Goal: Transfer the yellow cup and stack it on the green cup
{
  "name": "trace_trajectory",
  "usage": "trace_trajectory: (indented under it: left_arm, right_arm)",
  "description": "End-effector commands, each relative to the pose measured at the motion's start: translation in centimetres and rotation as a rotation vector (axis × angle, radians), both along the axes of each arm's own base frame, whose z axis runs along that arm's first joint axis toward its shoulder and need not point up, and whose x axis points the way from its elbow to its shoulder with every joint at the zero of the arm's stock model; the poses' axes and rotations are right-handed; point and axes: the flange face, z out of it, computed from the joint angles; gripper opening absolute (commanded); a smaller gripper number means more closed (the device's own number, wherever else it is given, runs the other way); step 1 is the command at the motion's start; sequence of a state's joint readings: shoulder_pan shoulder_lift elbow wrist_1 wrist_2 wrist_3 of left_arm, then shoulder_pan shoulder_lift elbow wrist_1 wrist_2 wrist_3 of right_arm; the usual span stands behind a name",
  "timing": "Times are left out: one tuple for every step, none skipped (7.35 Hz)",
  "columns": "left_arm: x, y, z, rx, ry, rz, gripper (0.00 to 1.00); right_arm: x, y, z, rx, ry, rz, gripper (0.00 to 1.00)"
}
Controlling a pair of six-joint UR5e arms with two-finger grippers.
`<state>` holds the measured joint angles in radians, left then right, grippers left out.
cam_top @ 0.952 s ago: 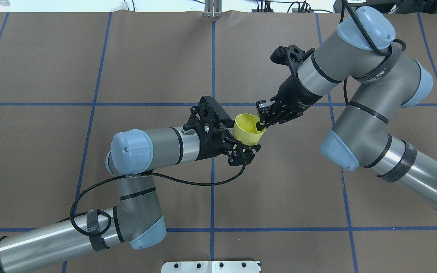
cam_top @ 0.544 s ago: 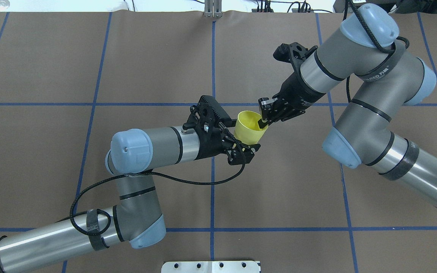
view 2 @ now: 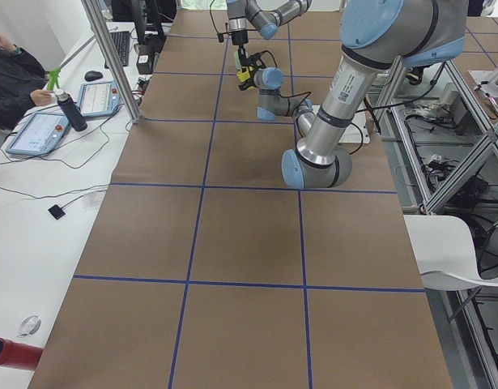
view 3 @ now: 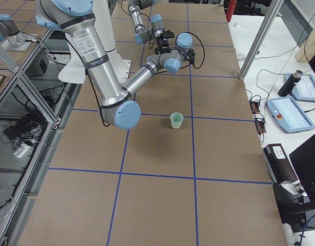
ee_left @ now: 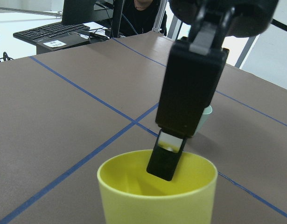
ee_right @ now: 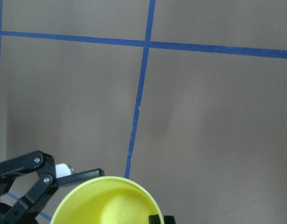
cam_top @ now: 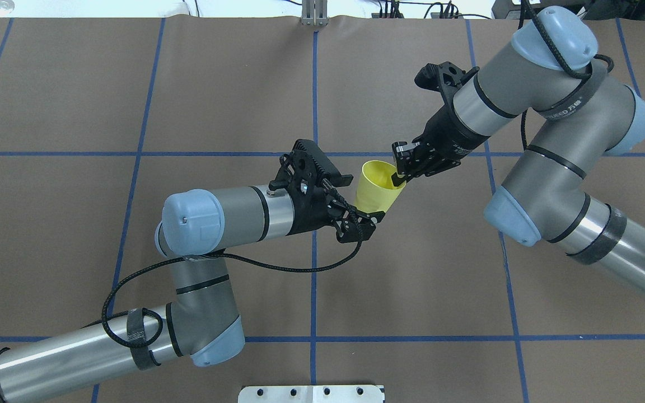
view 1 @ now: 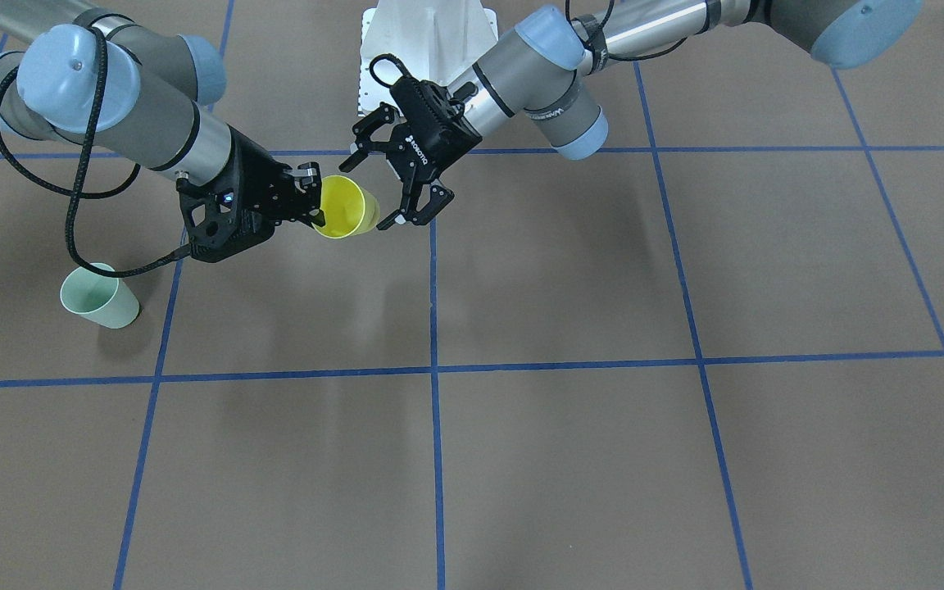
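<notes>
The yellow cup (cam_top: 377, 189) hangs tilted in the air over the table's middle. My right gripper (cam_top: 398, 179) is shut on its rim, with one finger inside the cup (ee_left: 165, 161). My left gripper (cam_top: 360, 200) is open; its fingers (view 1: 421, 211) spread on either side of the cup's base without gripping it. The cup also shows in the front view (view 1: 347, 207) and the right wrist view (ee_right: 106, 201). The green cup (view 1: 100, 297) stands upright on the table on my right side, apart from both grippers. It is hidden behind my right arm in the overhead view.
The brown table cover (cam_top: 412, 280) carries a blue tape grid. The green cup also shows in the exterior right view (view 3: 176, 120). Operators' desks with tablets and a bottle lie beyond the table's far edge (view 3: 295, 110).
My right gripper has moved to the right and slightly away with the yellow cup, drawing it out from between the left gripper's open fingers. The left arm has stayed almost still.
</notes>
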<state>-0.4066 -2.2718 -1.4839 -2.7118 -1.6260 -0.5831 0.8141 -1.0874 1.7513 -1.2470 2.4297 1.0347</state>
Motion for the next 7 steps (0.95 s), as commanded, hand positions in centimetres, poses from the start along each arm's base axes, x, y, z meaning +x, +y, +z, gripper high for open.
trace_trajectory:
  left_arm:
    - [-0.1, -0.1, -0.1, -0.002, -0.001, -0.001, 1.0]
    - [-0.5, -0.8, 0.3, -0.006, -0.006, -0.012, 1.0]
    - [-1.1, -1.8, 0.9, -0.012, -0.02, -0.03, 1.0]
    - [-1.7, -3.3, 2.1, -0.039, -0.052, -0.053, 1.0]
    - [-3.3, -5.8, 4.6, -0.145, -0.091, -0.087, 1.0]
    - [-5.2, -8.0, 7.6, -0.19, -0.139, -0.13, 1.0]
    - [-7.1, -10.4, 9.8, -0.242, -0.222, -0.177, 1.0]
  right_arm:
    - [3.0, -2.1, 0.9, 0.006, 0.014, 0.069, 0.0]
    - [5.2, -3.7, 0.9, 0.014, 0.021, 0.123, 0.0]
    - [7.7, -5.3, 1.1, 0.024, 0.035, 0.191, 0.0]
    - [10.9, -6.9, 2.0, 0.042, 0.053, 0.259, 0.0]
    - [13.8, -8.0, 3.4, 0.063, 0.078, 0.304, 0.0]
    - [15.6, -8.6, 5.7, 0.135, 0.126, 0.317, 0.0]
    - [17.2, -8.5, 8.4, 0.181, 0.172, 0.311, 0.0]
